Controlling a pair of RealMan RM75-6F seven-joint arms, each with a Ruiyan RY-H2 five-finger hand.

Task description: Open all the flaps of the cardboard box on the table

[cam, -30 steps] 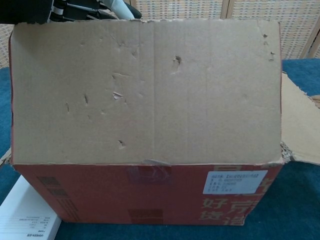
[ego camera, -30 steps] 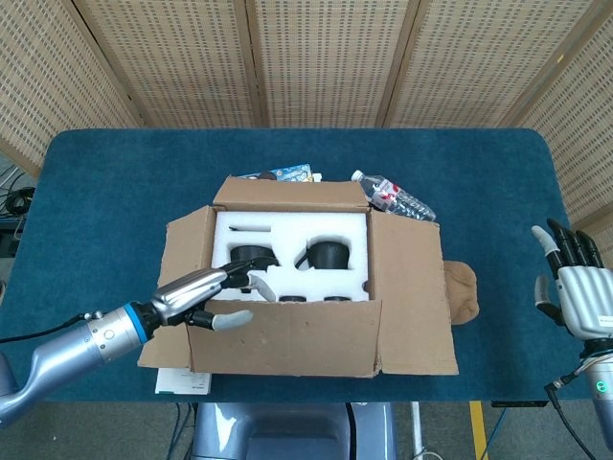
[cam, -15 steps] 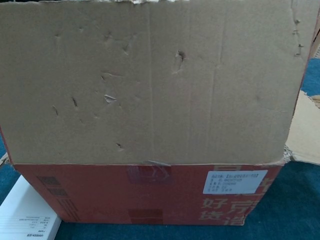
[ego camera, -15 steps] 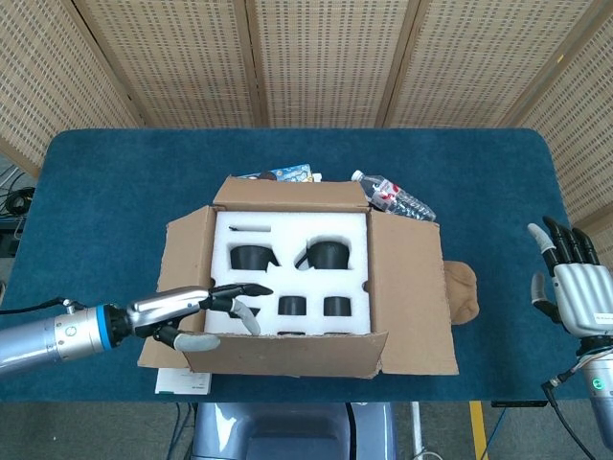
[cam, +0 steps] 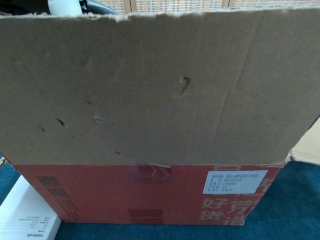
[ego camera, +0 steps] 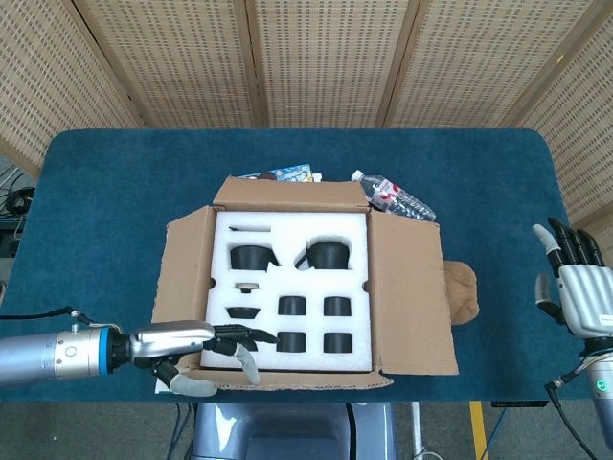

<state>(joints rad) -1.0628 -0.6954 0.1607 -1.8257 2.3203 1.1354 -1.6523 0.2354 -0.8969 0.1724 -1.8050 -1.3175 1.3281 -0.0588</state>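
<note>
My left hand (ego camera: pixel 206 347) presses its fingers (ego camera: pixel 247 335), held together, on the near flap (ego camera: pixel 316 380) of the box (ego camera: pixel 407 297). If they slip off, I expect it to spring back. My right hand (ego camera: pixel 579 287) idles, fingers apart.

One cardboard box (ego camera: pixel 297 278) with four flaps open — one white foam insert (ego camera: pixel 290 287), one plastic bottle (ego camera: pixel 395 197), one white booklet (cam: pixel 25 215) — and two hands (ego camera: pixel 206 350).

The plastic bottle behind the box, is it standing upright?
No, the plastic bottle lies on its side on the table, beyond the cardboard box's far right corner.
</note>
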